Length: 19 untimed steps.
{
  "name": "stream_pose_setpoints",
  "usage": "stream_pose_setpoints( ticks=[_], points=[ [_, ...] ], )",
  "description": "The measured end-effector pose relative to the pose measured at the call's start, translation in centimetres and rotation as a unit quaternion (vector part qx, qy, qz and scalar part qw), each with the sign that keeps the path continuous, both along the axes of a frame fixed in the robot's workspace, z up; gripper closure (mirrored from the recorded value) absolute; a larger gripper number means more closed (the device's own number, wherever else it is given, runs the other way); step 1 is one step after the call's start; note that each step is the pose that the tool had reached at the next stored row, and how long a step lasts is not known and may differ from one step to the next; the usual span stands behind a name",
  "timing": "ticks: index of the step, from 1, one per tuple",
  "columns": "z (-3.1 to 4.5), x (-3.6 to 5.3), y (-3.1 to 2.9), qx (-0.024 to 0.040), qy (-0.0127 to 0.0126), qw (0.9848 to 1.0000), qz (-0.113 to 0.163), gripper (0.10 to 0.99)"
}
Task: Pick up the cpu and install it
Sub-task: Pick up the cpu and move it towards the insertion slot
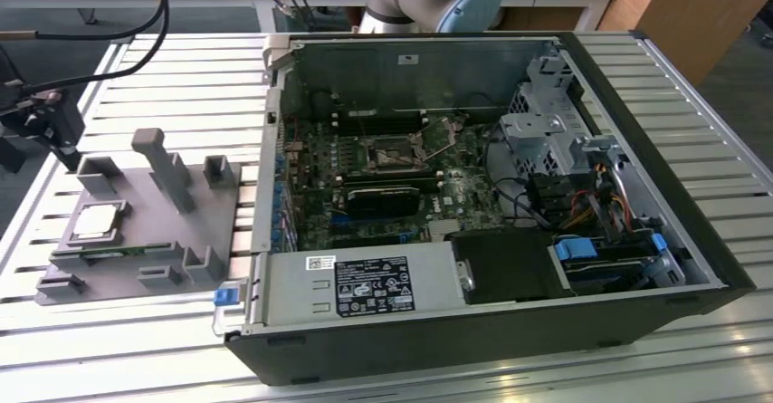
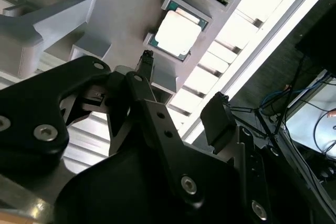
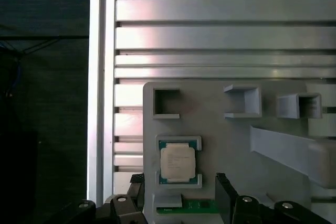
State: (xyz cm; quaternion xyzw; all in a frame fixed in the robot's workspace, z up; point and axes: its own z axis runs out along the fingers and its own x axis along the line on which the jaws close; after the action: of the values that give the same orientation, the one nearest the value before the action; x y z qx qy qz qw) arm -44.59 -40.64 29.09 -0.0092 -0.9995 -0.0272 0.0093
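- Slatted aluminium table carries the whole setup.
- Open computer case lies on its side mid-table with the motherboard facing up. A dark square socket sits near the board's middle, and a black heatsink block is just beside it. Cannot tell whether the socket frame is open.
- Grey fixture tray rests on the slats at the exterior view's left of the case. It has upright posts and several small pockets.
- Gripper hangs over the tray, close to the chip's pocket. Its fingers are spread apart with nothing between them.
- cpu lies flat in a shallow framed pocket of the tray, silver top up and untouched. In both wrist views it lies just beyond the fingertips, in line with the gap between them.
- Green circuit strip lies in a slot just beside the cpu pocket.
- Judgement: the step in hand is the approach for the pick. Nothing has been lifted and the install has not begun.
- To do this step well, I would:
  - square the fingers to two opposite edges of the chip and centre the gap over it;
  - come straight down, since the pocket frame looks to leave little room at the sides;
  - close lightly on the edges only and keep the chip level.
- Risks: a skewed grip could tilt or drop the chip, and a wide finger could catch the frame or the green strip.
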Motion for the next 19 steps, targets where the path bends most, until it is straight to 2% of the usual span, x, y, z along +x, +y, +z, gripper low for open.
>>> stream_pose_setpoints(
  ticks=[19],
  points=[
    [-1.32, 0.00, -0.03, 0.0005, 0.0000, 1.0000, 0.000, 0.439]
  ],
)
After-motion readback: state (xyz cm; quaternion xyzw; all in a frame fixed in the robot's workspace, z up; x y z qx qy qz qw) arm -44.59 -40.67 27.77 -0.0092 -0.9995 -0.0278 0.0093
